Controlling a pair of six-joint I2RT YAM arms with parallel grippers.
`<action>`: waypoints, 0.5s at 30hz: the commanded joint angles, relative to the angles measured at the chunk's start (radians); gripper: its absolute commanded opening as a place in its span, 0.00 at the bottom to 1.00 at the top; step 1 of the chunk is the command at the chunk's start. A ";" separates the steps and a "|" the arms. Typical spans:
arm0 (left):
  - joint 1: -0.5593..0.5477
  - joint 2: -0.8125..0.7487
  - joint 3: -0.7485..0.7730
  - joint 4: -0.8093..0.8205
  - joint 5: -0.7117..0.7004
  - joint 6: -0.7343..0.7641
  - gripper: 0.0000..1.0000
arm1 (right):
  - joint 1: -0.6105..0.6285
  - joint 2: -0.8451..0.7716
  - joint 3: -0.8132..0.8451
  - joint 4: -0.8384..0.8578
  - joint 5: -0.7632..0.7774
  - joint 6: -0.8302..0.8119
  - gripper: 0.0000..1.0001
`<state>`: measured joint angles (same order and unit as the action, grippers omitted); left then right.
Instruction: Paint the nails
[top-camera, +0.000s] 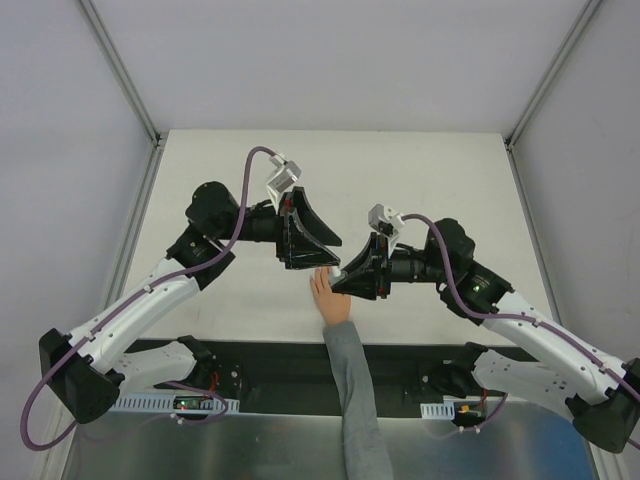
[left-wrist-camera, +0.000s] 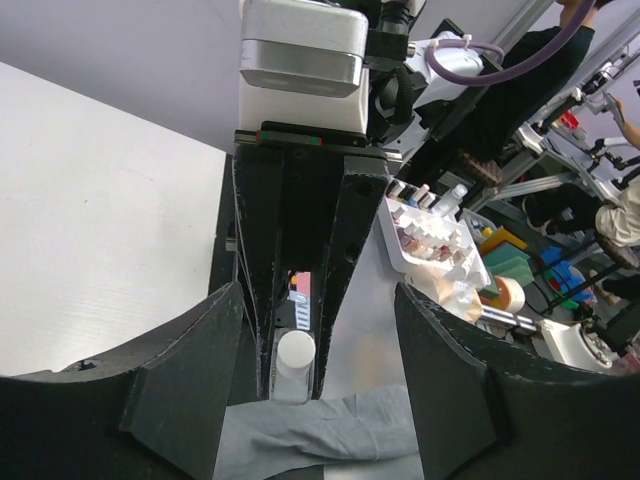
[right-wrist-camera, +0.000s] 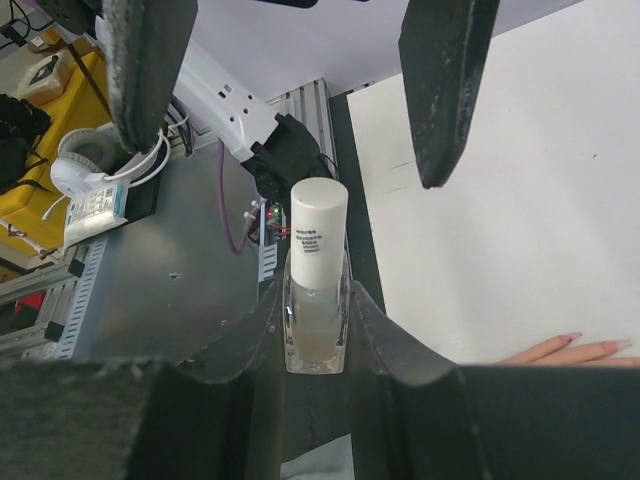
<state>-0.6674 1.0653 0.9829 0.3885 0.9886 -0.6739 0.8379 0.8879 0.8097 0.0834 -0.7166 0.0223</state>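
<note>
Nails on table, right hand clamping bottle

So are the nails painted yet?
Not yet. Done: the right fingers clamp the small clear bottle, and the hand lies on the table. In hand: the open left fingers face its white cap, still on. Left: uncapping and painting the nails.

On worktop, toward its 6 o'clock edge: hand, pointing to 12. At hand's 11 o'clock, left gripper; at 2 o'clock, held high above fingertip level, right gripper with bottle inside.
</note>
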 joint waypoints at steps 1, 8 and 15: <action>-0.006 0.010 0.040 0.092 0.064 -0.029 0.59 | 0.003 -0.035 0.059 0.036 -0.009 -0.016 0.00; -0.008 0.045 0.043 0.093 0.096 -0.019 0.55 | 0.003 -0.040 0.078 0.046 0.038 -0.045 0.01; -0.029 0.045 0.048 0.092 0.088 -0.012 0.43 | 0.003 -0.037 0.082 0.046 0.092 -0.041 0.00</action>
<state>-0.6750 1.1164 0.9890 0.4152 1.0462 -0.6937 0.8379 0.8650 0.8433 0.0750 -0.6651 -0.0040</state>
